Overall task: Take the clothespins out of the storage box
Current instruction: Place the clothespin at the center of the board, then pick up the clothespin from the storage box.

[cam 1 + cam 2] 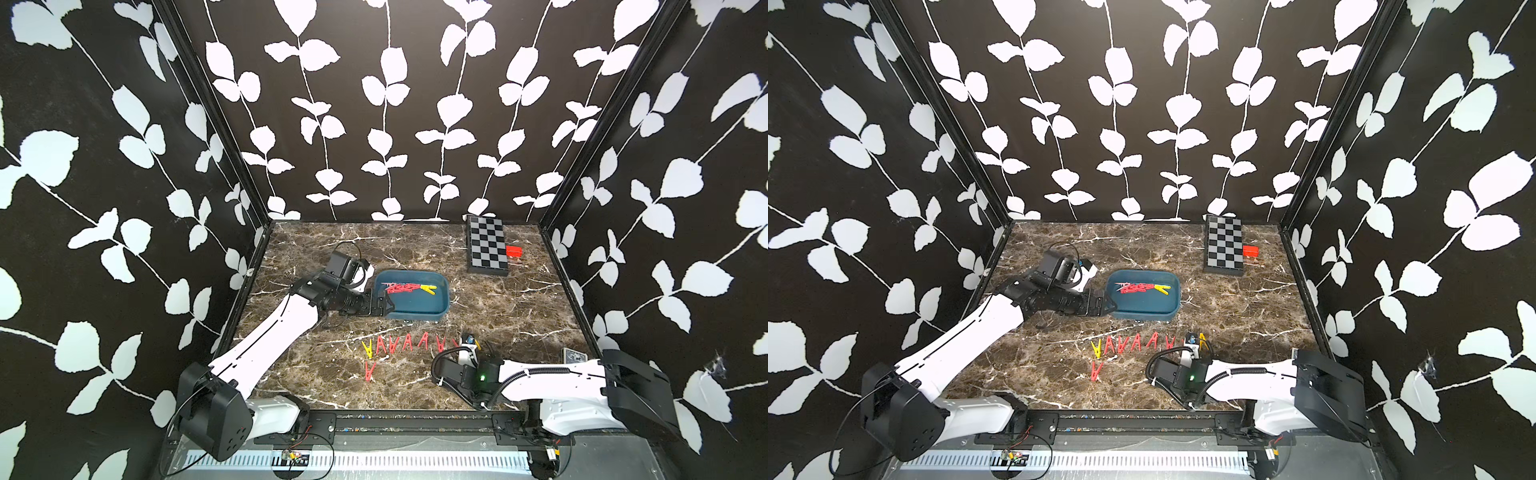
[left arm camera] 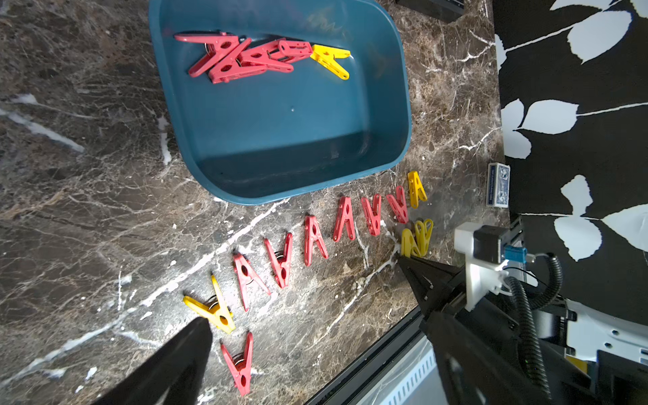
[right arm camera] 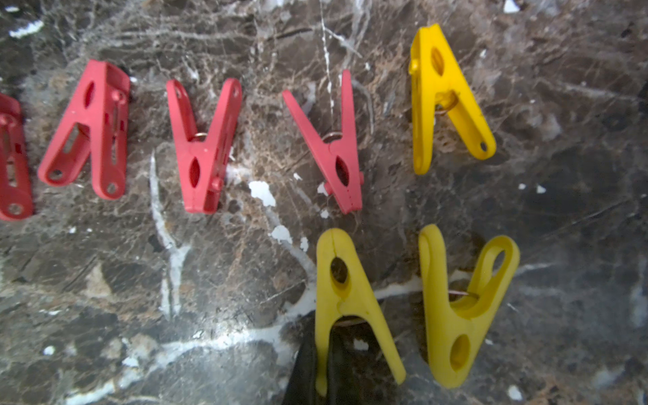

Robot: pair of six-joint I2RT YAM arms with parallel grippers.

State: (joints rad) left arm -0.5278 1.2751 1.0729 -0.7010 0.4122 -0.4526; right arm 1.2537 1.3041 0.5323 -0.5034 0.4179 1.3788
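The left end effector (image 1: 385, 306) is hanging wide open at the storage box (image 1: 419, 314) rim, while the right end effector (image 3: 322, 350) is pinching a yellow clothespin (image 3: 345, 298) by one leg on the worktop (image 1: 519, 316) (other clothespins (image 2: 245, 56) are lying inside the box).

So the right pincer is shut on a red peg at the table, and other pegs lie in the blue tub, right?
Not red: the right wrist view shows the right pincer shut on a yellow peg at the table. Other pegs do lie in the blue tub.
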